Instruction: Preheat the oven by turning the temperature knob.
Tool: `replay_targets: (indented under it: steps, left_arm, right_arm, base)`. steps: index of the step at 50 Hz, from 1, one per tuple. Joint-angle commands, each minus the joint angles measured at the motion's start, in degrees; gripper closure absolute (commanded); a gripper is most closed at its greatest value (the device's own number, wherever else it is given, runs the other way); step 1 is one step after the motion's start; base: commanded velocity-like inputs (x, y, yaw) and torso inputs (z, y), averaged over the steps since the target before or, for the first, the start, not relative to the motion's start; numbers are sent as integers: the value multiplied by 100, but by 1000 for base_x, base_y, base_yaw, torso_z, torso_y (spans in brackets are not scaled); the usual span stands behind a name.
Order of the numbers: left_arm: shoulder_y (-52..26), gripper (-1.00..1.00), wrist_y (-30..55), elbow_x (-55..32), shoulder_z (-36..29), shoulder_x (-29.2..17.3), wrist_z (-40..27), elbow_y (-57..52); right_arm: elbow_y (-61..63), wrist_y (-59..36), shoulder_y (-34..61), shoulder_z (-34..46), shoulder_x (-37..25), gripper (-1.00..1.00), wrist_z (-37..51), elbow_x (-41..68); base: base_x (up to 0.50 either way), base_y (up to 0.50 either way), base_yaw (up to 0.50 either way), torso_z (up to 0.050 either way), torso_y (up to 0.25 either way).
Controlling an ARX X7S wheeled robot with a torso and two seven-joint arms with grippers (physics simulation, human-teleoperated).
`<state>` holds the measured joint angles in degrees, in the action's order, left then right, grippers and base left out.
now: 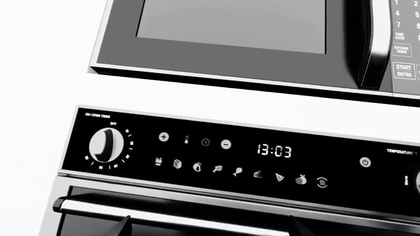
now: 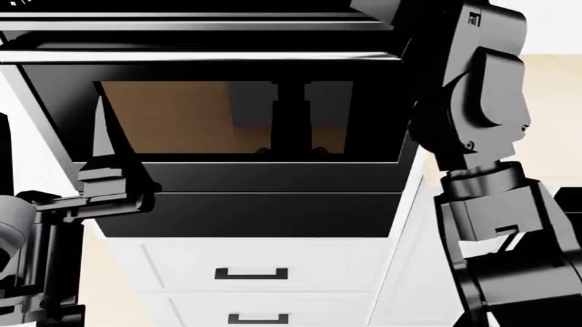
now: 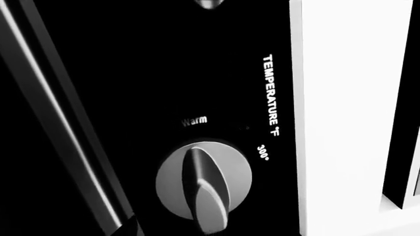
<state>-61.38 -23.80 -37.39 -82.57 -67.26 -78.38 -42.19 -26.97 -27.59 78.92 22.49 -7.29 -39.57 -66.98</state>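
The main risk is grabbing the wrong dial: the oven [image 1: 217, 162] carries two similar round knobs, and the timer knob [image 1: 106, 144] at the left of its control panel [image 1: 262, 157] in the left wrist view would do nothing for preheating. The temperature knob [image 3: 204, 183] sits low and centre in the right wrist view, under the "TEMPERATURE °F" lettering, with "Warm" and "300°" marks around it; a glancing approach could slip off its narrow ridge or bump the silver handle [image 3: 59, 123] running down the left of that frame. Both wrist views show only the fingertips, so I cannot tell how far either gripper is open or whether it holds anything (nothing appears gripped). Only the left wrist view shows most of the panel, the clock reading 13:03 and the microwave [image 1: 262, 39] above. Only the head view shows the oven's brownish window [image 2: 227, 119], the white drawers [image 2: 255, 272] below, and the right arm [image 2: 482, 136] raised at the frame's right
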Motion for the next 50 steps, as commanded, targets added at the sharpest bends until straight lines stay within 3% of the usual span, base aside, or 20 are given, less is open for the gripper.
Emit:
replay_targets:
  steps: [1, 50]
  left_arm:
    - [40, -100, 15, 19, 26, -5, -4, -22]
    - [115, -100, 69, -67, 179, -31, 49, -49]
  right_arm:
    - [23, -65, 61, 43, -63, -100, -1, 9]
    - [-471, -68, 304, 225, -74, -100, 307, 187]
  base:
    - [0, 0, 0, 0, 0]
    - [0, 0, 0, 0, 0]
